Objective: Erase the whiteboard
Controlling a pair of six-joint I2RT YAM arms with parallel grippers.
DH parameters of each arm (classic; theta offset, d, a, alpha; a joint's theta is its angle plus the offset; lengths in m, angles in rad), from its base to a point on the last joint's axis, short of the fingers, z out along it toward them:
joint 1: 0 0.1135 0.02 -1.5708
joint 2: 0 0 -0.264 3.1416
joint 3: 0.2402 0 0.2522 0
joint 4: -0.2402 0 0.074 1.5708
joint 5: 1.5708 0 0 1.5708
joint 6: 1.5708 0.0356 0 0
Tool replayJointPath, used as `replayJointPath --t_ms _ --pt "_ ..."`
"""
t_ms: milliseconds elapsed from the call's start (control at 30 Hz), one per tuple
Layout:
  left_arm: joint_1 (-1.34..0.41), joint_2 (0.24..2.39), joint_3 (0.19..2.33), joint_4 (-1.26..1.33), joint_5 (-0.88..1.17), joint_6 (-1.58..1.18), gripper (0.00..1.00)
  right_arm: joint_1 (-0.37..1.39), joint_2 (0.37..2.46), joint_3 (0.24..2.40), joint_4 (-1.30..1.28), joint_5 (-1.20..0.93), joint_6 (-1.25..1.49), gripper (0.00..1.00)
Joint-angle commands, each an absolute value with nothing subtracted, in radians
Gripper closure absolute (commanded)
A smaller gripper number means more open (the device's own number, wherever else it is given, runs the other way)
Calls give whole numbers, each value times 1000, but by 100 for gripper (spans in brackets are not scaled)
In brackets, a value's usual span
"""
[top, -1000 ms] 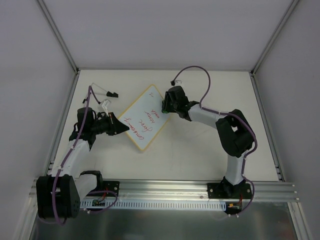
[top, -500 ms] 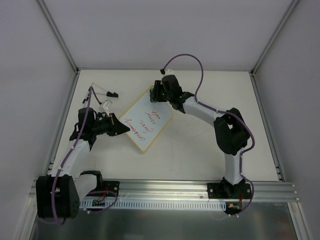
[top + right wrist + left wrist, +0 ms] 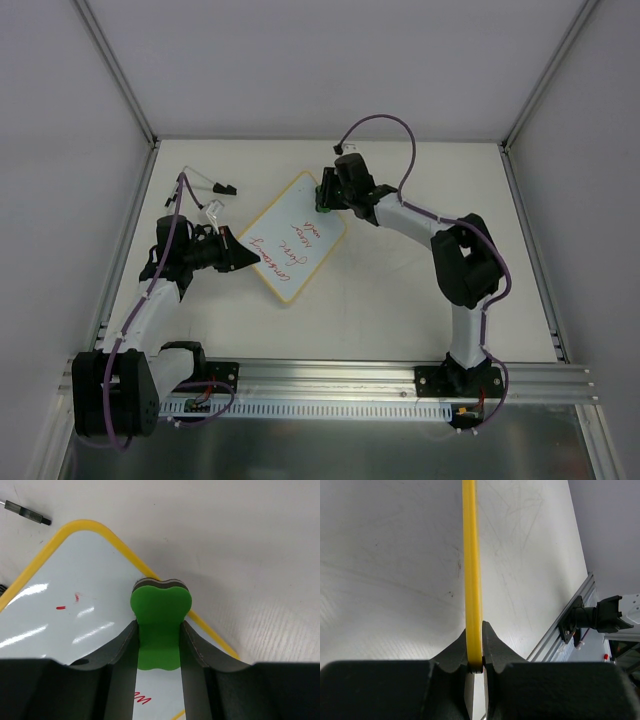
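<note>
Green eraser [image 3: 159, 615] on whiteboard [image 3: 285, 222] edge

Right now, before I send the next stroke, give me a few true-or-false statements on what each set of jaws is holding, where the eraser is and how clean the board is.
1. The left jaws are shut on the yellow frame of the whiteboard. True.
2. The right jaws are empty. False: they are clamped on the green eraser.
3. The board is wiped clean. False: red writing covers the half nearer the left arm, and a few red marks show near the eraser.
4. The eraser sits at the board's edge, over the yellow frame, on the side away from the left jaws. True.
</note>
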State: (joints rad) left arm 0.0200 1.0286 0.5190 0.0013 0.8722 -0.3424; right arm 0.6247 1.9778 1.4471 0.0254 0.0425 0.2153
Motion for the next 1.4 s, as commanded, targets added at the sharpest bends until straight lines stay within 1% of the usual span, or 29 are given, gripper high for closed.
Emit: replayJointPath --t_ms 0,233,333,500,667,833,1000,1167,1367 --pt "5 1028 555 35 951 -281 100 638 1993 1532 -31 -30 160 100" --pt "6 1028 557 34 950 -278 100 686 2036 1663 -81 -120 114 100" --pt "-21 1028 557 32 943 -278 100 709 2059 1703 -101 -150 104 100" --pt "-21 1023 558 31 931 -275 100 727 2060 1695 -109 -158 107 100" --pt "-21 1017 558 29 927 -273 100 689 2039 1638 -109 -109 139 100" --pt "-21 1017 557 28 925 -275 100 612 1999 1508 -77 -74 205 100" --pt "-23 1023 558 26 925 -273 100 609 1968 1396 -34 -80 228 100" --pt "-25 1035 564 26 930 -270 100 670 1919 1286 66 -78 265 100" --pt "-26 1042 565 26 931 -272 100 799 1865 1255 150 -77 287 100"
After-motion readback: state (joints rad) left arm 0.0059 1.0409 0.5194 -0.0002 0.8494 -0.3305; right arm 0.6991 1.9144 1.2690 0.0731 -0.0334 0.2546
